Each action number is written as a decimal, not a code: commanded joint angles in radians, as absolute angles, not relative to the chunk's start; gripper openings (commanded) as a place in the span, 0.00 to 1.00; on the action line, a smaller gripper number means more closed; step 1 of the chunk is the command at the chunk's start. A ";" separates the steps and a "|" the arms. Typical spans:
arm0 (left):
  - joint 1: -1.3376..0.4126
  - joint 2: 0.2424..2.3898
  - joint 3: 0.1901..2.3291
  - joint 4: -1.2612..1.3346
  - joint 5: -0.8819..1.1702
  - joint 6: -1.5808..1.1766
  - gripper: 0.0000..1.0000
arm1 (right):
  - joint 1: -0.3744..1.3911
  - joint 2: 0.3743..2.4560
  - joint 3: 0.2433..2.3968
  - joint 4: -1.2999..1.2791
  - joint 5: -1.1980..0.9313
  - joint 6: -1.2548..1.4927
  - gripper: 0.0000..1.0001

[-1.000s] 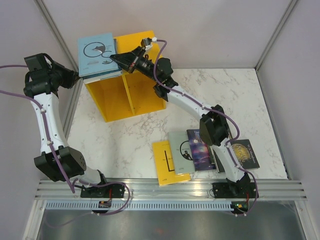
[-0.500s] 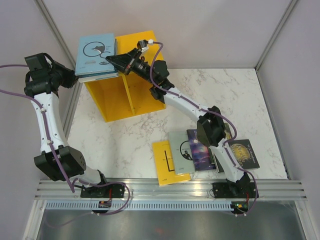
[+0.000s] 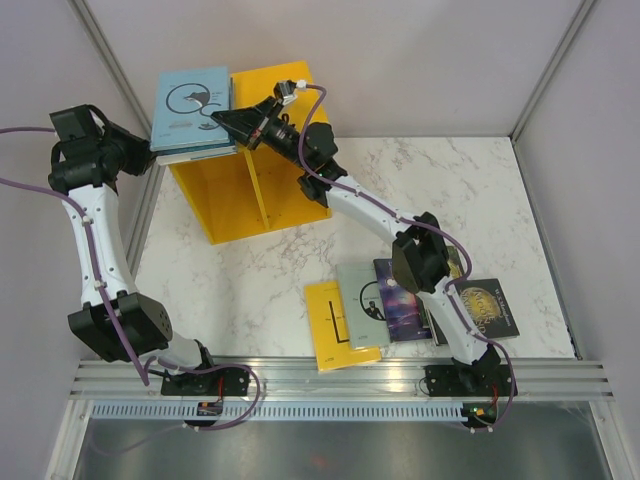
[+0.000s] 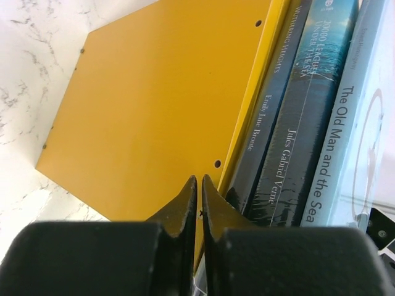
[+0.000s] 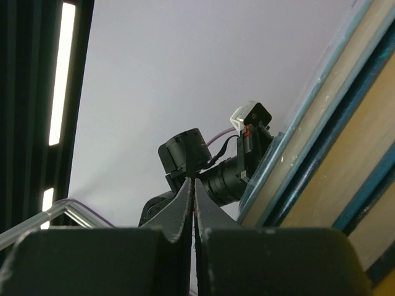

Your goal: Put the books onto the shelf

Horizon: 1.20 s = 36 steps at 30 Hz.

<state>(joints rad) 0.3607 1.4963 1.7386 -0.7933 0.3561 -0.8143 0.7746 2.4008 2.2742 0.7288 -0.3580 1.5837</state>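
The yellow shelf (image 3: 285, 185) stands at 11 o'clock on the marble surface (image 3: 250, 290), its two compartments split by one upright divider. On top of its left half lies one stack of three books (image 4: 296, 142), spines facing the left wrist camera: a dark one lowest, a dark teal one in the middle, and the light blue book (image 3: 192, 103) with the black swirl uppermost. The left tool (image 4: 199, 179) sits at the 9 o'clock side of this stack. Its two fingers are pressed almost together with only a sliver between them and nothing pinched, and the tips are just beside the shelf's top edge and the lowest spine; whether they touch cannot be told. The right tool (image 5: 194, 182) reaches in from 3 o'clock, fingers pressed together and empty, tips at the stack's right edge. Five more books lie flat at 5 o'clock on the surface, near the right arm's base: a yellow book (image 3: 335, 330), a grey-green book (image 3: 358, 290) overlapping it, a purple galaxy book (image 3: 403, 305), one that barely shows, and a black-and-gold book (image 3: 490, 308), the last two partly hidden by the right arm.
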 commanded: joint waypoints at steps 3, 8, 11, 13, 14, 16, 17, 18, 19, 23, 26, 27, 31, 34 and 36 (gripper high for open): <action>0.339 1.456 1.827 -0.900 0.296 -0.747 0.14 | 0.715 2.290 2.137 0.810 -0.379 1.581 0.00; 0.370 1.417 1.871 -0.989 0.145 -0.752 0.54 | 0.608 2.163 1.985 0.874 -0.402 1.597 0.00; 0.374 1.398 1.894 -1.034 0.075 -0.758 0.74 | 0.566 2.100 1.901 0.929 -0.426 1.624 0.00; 0.383 1.385 1.891 -1.061 0.049 -0.765 0.83 | 0.529 2.065 1.831 0.959 -0.436 1.632 0.00; 0.387 1.370 1.890 -1.072 0.019 -0.767 0.87 | 0.511 2.027 1.809 0.965 -0.446 1.632 0.00; 0.397 1.358 1.891 -1.106 0.003 -0.772 0.91 | 0.494 1.985 1.742 0.973 -0.466 1.623 0.00; 0.397 1.339 1.893 -1.133 -0.052 -0.772 0.92 | 0.477 1.941 1.720 0.971 -0.489 1.617 0.00; 0.399 1.327 1.890 -1.150 -0.069 -0.775 0.93 | 0.465 1.915 1.691 0.954 -0.501 1.609 0.00; 0.399 1.312 1.887 -1.164 -0.084 -0.775 0.93 | 0.456 1.887 1.624 0.942 -0.511 1.602 0.00; 0.373 1.240 1.861 -1.215 -0.121 -0.762 0.93 | 0.379 1.700 1.381 0.945 -0.552 1.585 0.09; 0.310 1.160 1.780 -1.227 -0.111 -0.750 0.92 | 0.324 1.574 1.177 0.954 -0.589 1.557 0.24; 0.283 1.137 1.717 -1.230 -0.098 -0.750 0.92 | 0.312 1.542 1.131 0.930 -0.597 1.539 0.28; 0.146 0.975 1.510 -1.230 -0.054 -0.788 0.86 | 0.269 1.357 0.968 0.662 -0.620 1.366 0.52; -0.015 0.896 1.318 -1.215 -0.037 -0.856 0.85 | 0.265 1.277 1.028 0.081 -0.525 1.032 0.65; -0.116 0.847 1.158 -1.181 0.038 -0.890 0.84 | 0.262 1.244 1.023 -0.134 -0.410 0.956 0.70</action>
<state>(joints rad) -0.0189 0.8810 1.3094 -1.2007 -0.0303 -0.8097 0.2638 1.3075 0.9939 0.3309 -0.5209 1.2297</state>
